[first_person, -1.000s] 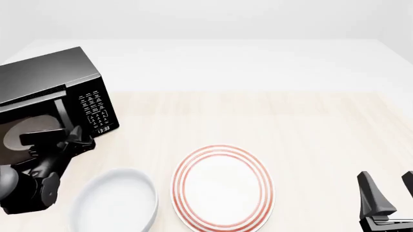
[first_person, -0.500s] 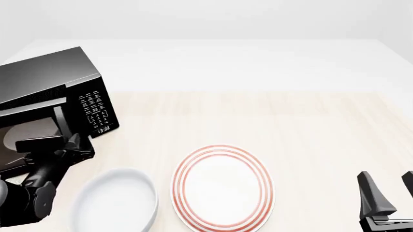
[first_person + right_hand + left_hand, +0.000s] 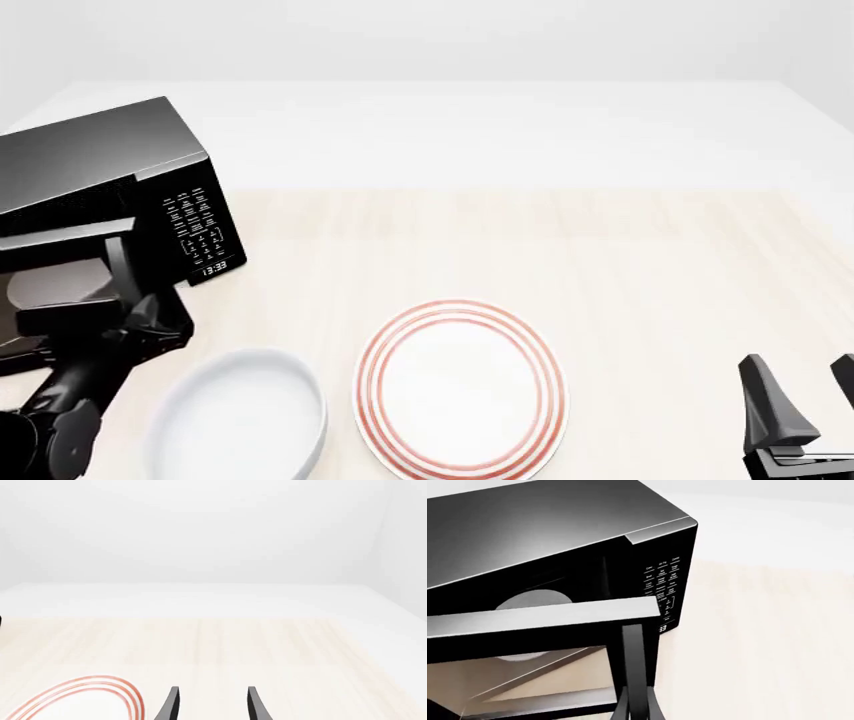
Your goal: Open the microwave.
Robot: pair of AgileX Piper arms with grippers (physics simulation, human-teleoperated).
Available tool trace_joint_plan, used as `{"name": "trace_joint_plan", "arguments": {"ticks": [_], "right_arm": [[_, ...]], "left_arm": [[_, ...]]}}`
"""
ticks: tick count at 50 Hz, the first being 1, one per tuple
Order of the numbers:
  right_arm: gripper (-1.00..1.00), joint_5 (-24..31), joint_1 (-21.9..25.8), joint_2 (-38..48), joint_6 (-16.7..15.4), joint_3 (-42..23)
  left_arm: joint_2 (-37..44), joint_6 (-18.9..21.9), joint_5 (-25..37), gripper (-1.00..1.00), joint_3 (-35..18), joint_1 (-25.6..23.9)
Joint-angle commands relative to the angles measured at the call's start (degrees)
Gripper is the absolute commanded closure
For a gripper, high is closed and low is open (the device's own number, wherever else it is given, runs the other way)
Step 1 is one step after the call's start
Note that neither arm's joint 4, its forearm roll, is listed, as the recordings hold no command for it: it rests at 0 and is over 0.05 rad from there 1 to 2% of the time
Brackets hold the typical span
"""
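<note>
Microwave [image 3: 107,160] job, read from the near edge outward. Nearest on the right: right gripper [image 3: 803,405], fingers parted with nothing between them, parked low over the table [image 3: 641,250] and well apart from the work. Next, a white bowl [image 3: 254,353] and a red-ringed plate [image 3: 461,304] side by side, neither touched. Just beyond the bowl on the left: left gripper [image 3: 150,312], reaching in toward the front of the appliance. In the left wrist view, closed narrowly on the vertical black handle [image 3: 632,660], a dark finger [image 3: 656,714] hugging either side of its lower end (contact itself hard to make out, black on black). Beyond the grip: door [image 3: 540,615] swung partway out from the cabinet, pale turntable [image 3: 534,599] showing in the gap, keypad [image 3: 198,222] and small display [image 3: 214,270] on the fixed panel beside it. Farthest back: the glossy body itself, at the table's far left, angled so its front faces inward. Judged about midway through the opening. To finish well: pull along the arc of the door, not straight back, letting the wrist turn with the handle so the fingers stay square to it; hold the grip firm but avoid dragging the whole box across the table; watch the bowl, near the arm's path. Handle between the fingers, hinge side out of frame to the left.
</note>
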Motion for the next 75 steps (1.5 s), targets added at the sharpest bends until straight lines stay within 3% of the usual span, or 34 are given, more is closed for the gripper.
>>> {"name": "trace_joint_plan", "arguments": {"ticks": [1,39,75], "right_arm": [[-1.00,0.00,0.00,-0.01,-0.01,0.00],[-1.00,0.00,-0.01,0.00,0.00,0.00],[-1.00,0.00,0.00,0.00,-0.01,0.00]], "left_arm": [[-8.29,-0.15,-2.70,1.00,-0.40,-2.10],[-19.20,-0.92,-2.64,1.00,8.19,-1.29],[-21.35,-0.23,-1.57,1.00,8.67,-0.76]]}}
